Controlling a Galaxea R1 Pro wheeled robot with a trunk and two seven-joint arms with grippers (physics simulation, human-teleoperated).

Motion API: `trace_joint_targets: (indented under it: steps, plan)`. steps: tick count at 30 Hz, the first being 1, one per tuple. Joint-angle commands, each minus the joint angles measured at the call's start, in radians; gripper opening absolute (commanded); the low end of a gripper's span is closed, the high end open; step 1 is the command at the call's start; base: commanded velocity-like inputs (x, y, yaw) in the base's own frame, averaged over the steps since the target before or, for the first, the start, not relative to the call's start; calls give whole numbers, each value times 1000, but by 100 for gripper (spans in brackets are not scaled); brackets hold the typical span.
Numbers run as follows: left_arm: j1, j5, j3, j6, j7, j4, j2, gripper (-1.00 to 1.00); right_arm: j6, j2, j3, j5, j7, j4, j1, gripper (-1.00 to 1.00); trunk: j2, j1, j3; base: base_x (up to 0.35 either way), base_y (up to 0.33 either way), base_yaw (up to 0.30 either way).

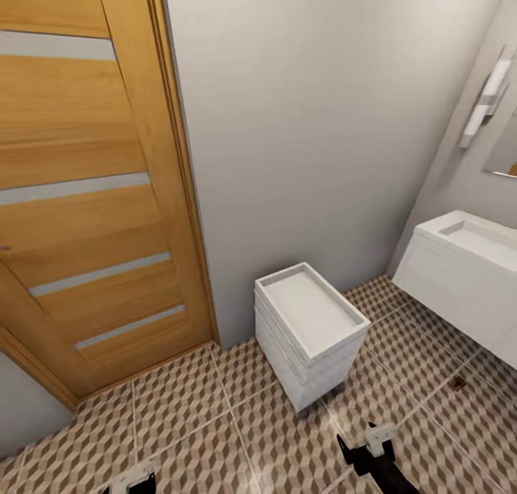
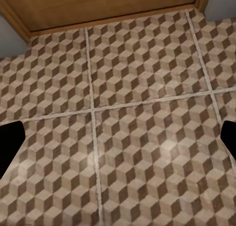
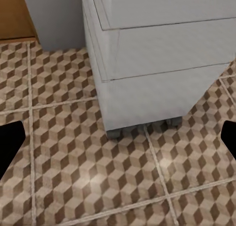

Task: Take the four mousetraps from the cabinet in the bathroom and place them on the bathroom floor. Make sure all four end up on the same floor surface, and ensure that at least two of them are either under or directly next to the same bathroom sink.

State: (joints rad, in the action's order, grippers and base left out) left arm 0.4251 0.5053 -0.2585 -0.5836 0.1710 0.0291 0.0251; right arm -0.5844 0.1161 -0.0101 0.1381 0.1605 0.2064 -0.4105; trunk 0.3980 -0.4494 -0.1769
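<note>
Small white drawer unit [image 1: 309,332]: stood on the bathroom floor [image 1: 201,422] against the grey wall, its tray top bare, drawers closed. Bathroom sink [image 1: 467,264]: wall-hung to its right, basin bare. Wooden door [image 1: 86,192]: shut. Left claw [image 2: 118,142] and right claw [image 3: 118,142]: both spread wide, gripping nothing.

Head camera sits high, tilted down into a room corner: wooden door [image 1: 86,185] at left, white drawer unit [image 1: 310,329] in the middle, sink [image 1: 467,264] at right. Left wrist camera faces down at the bathroom floor [image 2: 147,137] near the door's foot. Right wrist camera looks low and close at the drawer unit's base [image 3: 147,88]. All three share the tiled floor.
</note>
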Motion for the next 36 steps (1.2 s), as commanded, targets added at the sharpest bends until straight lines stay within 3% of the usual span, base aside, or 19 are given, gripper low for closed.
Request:
trace_joint_targets:
  steps: [1,36]
  plan:
    - [2,2,-8,-4,4,3,-1,100,-3,0,-1,3,1,-2,-1,100,2,-1,-2,0,0,252]
    - [2,3,-8,-4,5,5,-1,100,-3,0,-1,3,1,-9,0,100,2,-1,-2,0,0,252]
